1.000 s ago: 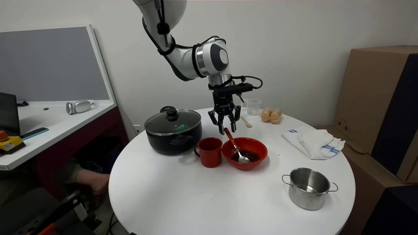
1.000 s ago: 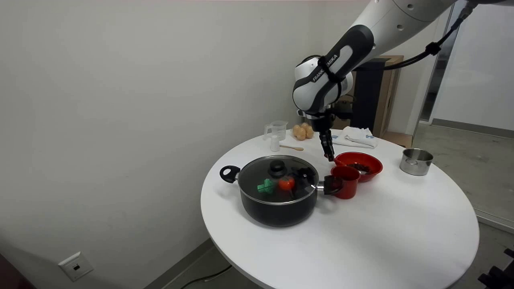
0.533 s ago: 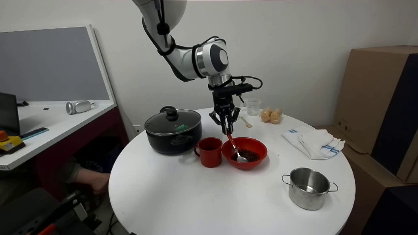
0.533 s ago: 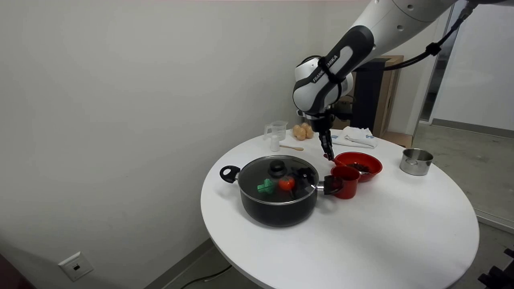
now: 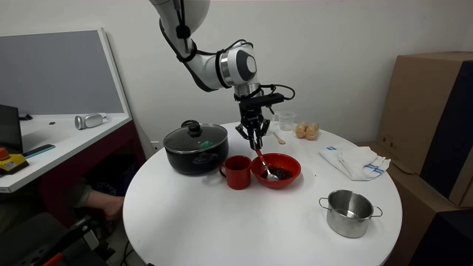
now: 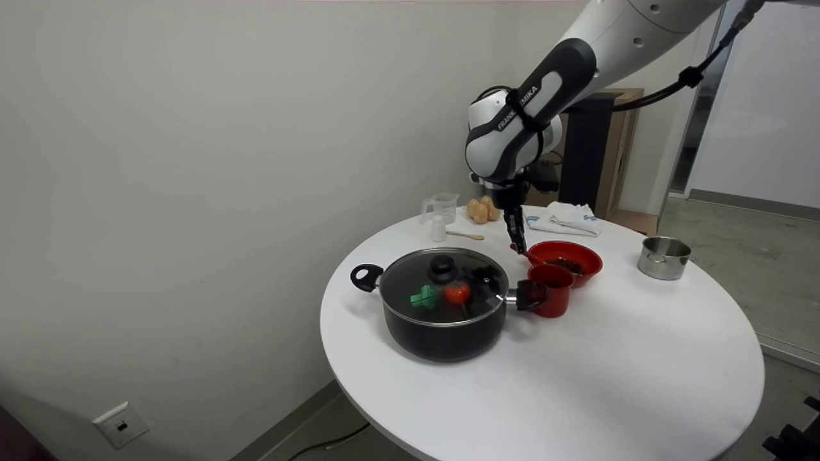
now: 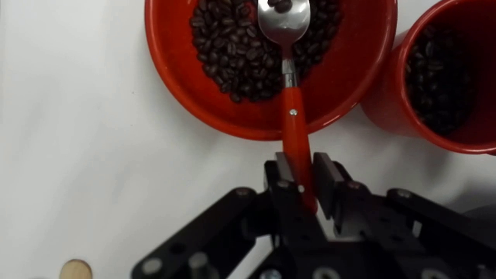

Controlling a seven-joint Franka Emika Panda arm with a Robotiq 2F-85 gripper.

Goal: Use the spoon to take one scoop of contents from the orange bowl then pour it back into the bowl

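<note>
Both spoon (image 7: 293, 124) and orange bowl (image 7: 352, 58) sit slightly shifted from a second ago, and the claw (image 7: 304, 170), spread then, now pinches the spoon's handle end. The bowl lies just ahead of the claw, the spoon's head over its beans (image 7: 240, 58). Grasping looks done; scooping and pouring back remain. Counted: one red-handled spoon, one bowl, one red mug (image 7: 387, 106), one black pot (image 5: 183, 164), one steel pot (image 5: 345, 223); beans too many to tally.
</note>
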